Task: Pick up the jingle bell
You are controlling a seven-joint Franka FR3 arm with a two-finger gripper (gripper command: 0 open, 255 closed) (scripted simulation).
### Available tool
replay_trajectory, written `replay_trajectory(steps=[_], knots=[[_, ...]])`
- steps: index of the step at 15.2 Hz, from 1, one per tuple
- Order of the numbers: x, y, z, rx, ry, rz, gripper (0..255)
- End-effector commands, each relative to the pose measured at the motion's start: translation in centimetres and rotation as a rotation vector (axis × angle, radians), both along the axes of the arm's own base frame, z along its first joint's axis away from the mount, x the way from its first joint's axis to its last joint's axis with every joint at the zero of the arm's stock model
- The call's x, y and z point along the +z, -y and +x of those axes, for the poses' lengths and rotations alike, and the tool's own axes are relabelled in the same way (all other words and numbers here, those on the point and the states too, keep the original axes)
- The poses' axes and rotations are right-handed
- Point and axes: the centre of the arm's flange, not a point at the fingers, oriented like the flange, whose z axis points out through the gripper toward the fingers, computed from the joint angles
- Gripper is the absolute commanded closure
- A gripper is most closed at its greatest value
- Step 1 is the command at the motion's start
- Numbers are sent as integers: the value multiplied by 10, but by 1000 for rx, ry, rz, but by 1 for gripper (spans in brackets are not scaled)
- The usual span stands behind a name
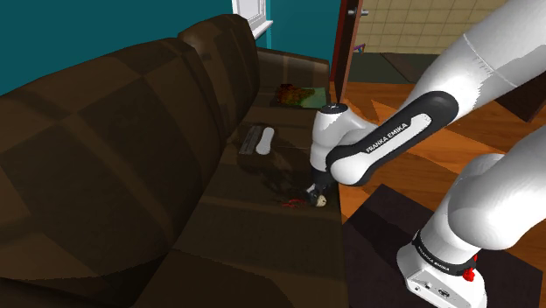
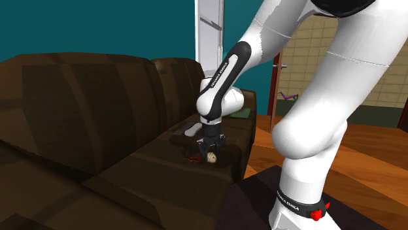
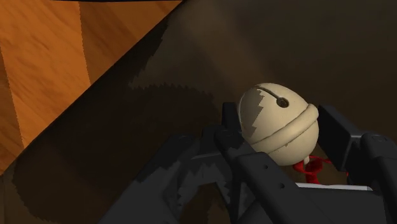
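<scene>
1. Reaches down from the shoulder view's right with the white arm (image 1: 411, 122), gripper (image 1: 315, 194) lowered to the seat of a dark brown sofa (image 1: 131, 140).
2. Clasps a cream jingle bell (image 3: 278, 119) between the two black fingers (image 3: 230, 119), one pressed to each side of its raised middle band, as seen from the wrist.
3. Shows a slot ending in a round hole on the bell's upper dome, and a bit of red ribbon (image 3: 310, 168) below it.
4. Places the bell in the shoulder view at the seat's front edge, close to the wooden floor (image 1: 385, 114); cannot tell whether touching the cushion or just above it.
5. Leaves a flat white and grey remote (image 1: 257, 140) further back on the seat, apart from the gripper, nearer the backrest.
6. Has a flat, green-toned magazine (image 1: 296, 94) at the seat's far end, well apart from the bell.
7. Backs the sofa with a teal wall (image 1: 87, 26); sets the dark stand (image 1: 385, 254) at the lower right.
</scene>
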Motion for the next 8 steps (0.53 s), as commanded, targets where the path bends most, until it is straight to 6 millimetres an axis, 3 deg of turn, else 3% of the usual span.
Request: replay_trajectory(steps=[1,6,8], knots=[[10,0,0,0,-1,0,255],[37,0,0,0,-1,0,255],[38,0,0,0,-1,0,255]])
